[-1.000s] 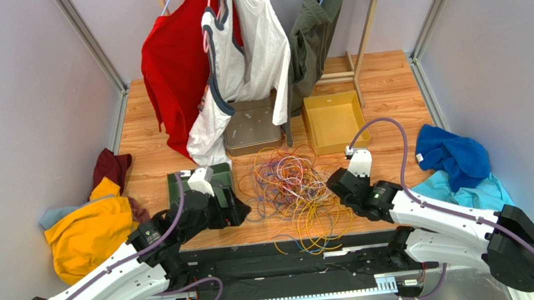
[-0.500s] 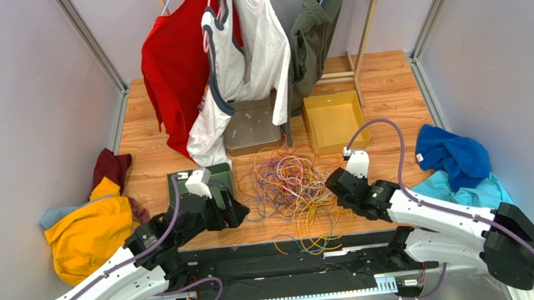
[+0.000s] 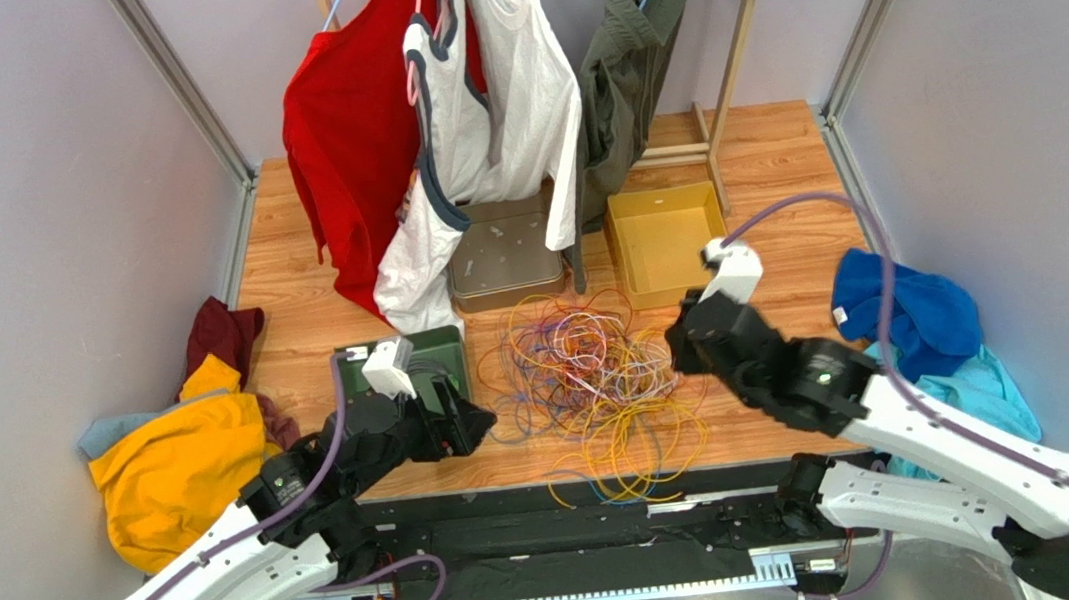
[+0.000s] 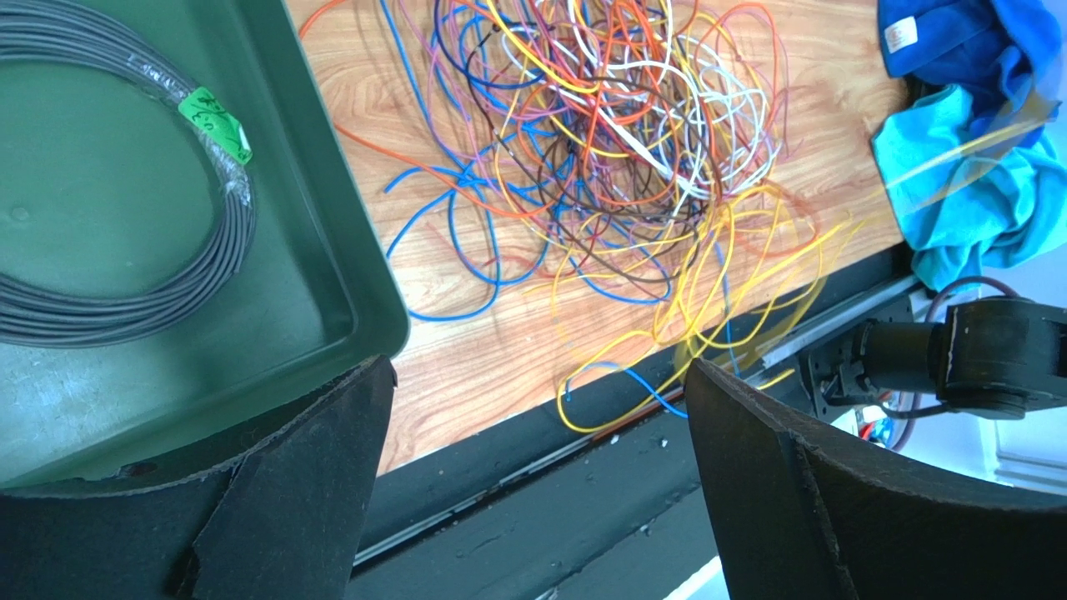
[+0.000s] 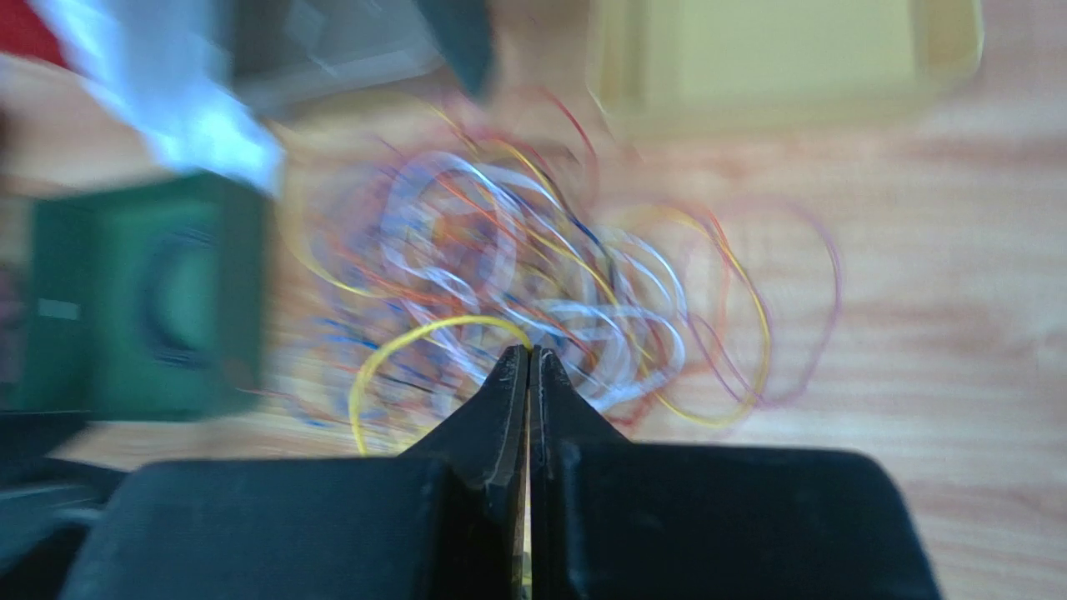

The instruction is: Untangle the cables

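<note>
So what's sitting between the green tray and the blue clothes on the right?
The tangled cables, loose on the wooden table, per the left wrist view; in the top view the right arm also sits there.

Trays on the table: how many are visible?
3: a green tray left of the cables, a grey tray under the hanging clothes, a yellow tray right of it. Clothes may hide more.

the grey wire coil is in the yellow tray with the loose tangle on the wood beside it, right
No: the grey coil lies in the green tray, as the left wrist view shows. The loose tangle does lie on the wood beside it.
</note>
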`<state>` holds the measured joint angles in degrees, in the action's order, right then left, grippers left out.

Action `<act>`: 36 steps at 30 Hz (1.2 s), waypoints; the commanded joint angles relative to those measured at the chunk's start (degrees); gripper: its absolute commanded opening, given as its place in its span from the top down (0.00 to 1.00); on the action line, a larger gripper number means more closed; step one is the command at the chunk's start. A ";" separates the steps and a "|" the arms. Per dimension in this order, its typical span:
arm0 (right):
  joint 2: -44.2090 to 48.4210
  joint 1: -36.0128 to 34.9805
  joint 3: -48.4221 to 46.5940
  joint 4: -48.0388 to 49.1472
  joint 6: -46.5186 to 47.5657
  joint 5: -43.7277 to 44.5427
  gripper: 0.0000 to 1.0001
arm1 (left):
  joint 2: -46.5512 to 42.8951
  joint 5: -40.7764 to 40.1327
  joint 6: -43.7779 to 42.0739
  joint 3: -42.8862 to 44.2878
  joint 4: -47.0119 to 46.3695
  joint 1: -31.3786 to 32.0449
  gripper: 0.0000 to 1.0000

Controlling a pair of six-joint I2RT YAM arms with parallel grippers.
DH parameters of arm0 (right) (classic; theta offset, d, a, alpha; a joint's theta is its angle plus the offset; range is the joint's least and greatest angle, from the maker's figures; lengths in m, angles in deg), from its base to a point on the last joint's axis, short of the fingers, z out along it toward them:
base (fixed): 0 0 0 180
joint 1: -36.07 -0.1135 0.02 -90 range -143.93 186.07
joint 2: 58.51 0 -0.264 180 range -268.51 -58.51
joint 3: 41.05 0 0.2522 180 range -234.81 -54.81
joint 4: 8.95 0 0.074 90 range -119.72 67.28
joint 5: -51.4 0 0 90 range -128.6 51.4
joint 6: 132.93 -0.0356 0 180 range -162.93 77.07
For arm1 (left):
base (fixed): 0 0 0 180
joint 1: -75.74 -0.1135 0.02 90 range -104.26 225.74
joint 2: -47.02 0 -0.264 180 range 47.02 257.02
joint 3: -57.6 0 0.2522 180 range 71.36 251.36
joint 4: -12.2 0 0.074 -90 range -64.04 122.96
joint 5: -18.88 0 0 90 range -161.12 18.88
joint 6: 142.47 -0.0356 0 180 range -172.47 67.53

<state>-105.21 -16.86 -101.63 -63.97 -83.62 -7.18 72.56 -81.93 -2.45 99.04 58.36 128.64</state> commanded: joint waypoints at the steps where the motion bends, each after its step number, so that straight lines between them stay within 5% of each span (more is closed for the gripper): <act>1: 1.35 -0.34 -16.51 -5.49 7.63 0.76 1.00 | -0.67 -0.97 -0.36 1.14 0.03 0.27 0.05; 7: -2.78 -0.34 -37.16 -7.34 14.74 -1.89 1.00 | 0.65 -1.76 -2.38 4.22 -0.94 0.27 0.06; 19: -25.00 -0.34 -85.40 -11.84 24.07 2.86 1.00 | 1.18 -1.41 -1.86 2.91 -2.78 0.27 0.07; 28: -23.88 -0.34 -82.38 -2.95 21.88 -4.17 1.00 | -0.84 3.13 -5.97 0.28 -9.53 0.27 0.05; 33: -20.73 -0.34 -73.24 -2.52 19.43 -5.22 1.00 | 1.52 14.22 -10.02 -7.10 -39.04 0.97 0.01; 36: -19.14 -0.34 -68.42 -1.90 17.93 -6.28 1.00 | 7.58 11.18 -15.36 -8.35 -49.34 5.25 0.01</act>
<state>-125.86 -17.01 -174.83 -68.06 -63.33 -10.72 74.37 -73.15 -9.84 91.85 31.46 129.67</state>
